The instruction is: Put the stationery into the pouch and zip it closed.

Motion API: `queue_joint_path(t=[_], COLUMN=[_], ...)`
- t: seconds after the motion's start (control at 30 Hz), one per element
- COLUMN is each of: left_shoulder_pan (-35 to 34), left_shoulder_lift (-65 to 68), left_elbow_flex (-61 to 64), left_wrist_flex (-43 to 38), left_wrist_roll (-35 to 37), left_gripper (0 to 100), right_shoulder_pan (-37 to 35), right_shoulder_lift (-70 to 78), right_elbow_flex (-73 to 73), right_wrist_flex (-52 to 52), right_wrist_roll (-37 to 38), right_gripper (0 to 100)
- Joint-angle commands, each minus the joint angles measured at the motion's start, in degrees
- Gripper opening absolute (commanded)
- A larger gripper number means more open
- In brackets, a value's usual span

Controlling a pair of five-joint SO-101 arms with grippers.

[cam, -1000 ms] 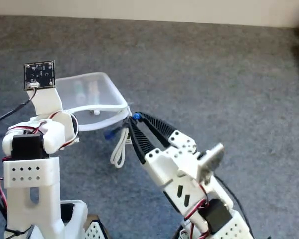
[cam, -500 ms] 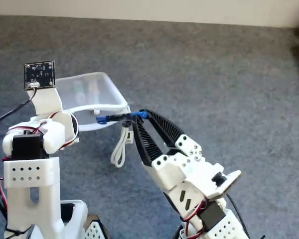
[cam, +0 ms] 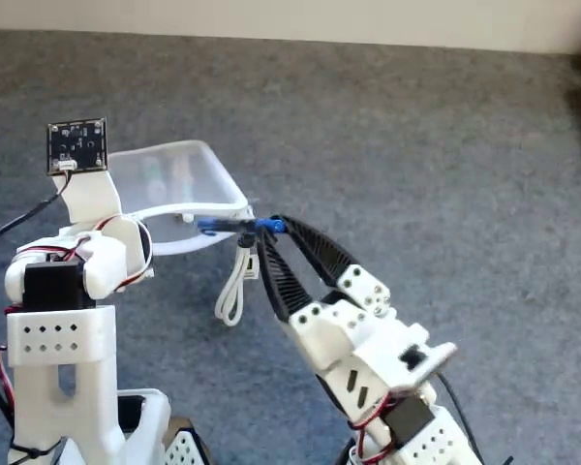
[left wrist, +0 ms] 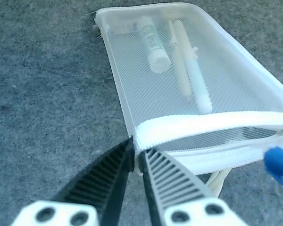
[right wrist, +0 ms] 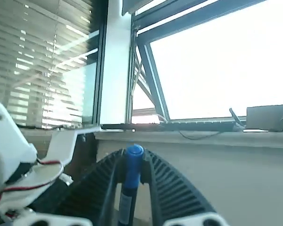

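Observation:
The clear mesh pouch (cam: 189, 179) lies on the grey carpet with its zipped mouth open. Inside it lie a white marker (left wrist: 153, 42) and two white pens (left wrist: 191, 75). My left gripper (left wrist: 137, 153) is shut on the pouch (left wrist: 146, 103), pinching the near corner of its white rim. My right gripper (cam: 268, 228) is shut on a blue pen (cam: 234, 229). It holds the pen level, with the tip over the pouch mouth. The right wrist view has the blue pen (right wrist: 130, 183) standing between the black fingers (right wrist: 165, 188). In the left wrist view, the blue pen tip (left wrist: 279, 162) hangs just beyond the rim.
A white strap loop (cam: 232, 291) trails from the pouch's corner onto the carpet (cam: 416, 145) between the two arms. The left arm's white body (cam: 68, 291) stands at the near left. Open carpet lies to the right and far side.
My right gripper has turned and lifted, swinging the blue pen from pointing down beside the strap to level, with its tip now over the pouch mouth. The left arm has stayed still.

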Motion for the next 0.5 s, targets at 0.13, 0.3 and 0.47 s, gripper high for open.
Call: queue_joint_path(t=[0.13, 0.3, 0.47], left_shoulder_pan=[1.4, 1.4, 1.4], left_shoulder_lift=[0.1, 0.1, 0.1], left_elbow_flex=[-1.5, -1.5, -1.5], left_wrist_flex=[-1.3, -1.3, -1.4], left_wrist_roll=[-0.3, -0.3, -0.3], left_gripper=[1, 1, 1], right_shoulder_pan=[-3.3, -3.4, -4.5], right_shoulder_lift=[0.9, 2.4, 11.1], right_elbow_flex=[0.7, 0.7, 0.0], right_wrist_flex=[-3.3, -3.6, -7.1], right_wrist_roll=[2.1, 6.5, 7.2], right_gripper=[0.5, 0.5, 0.5])
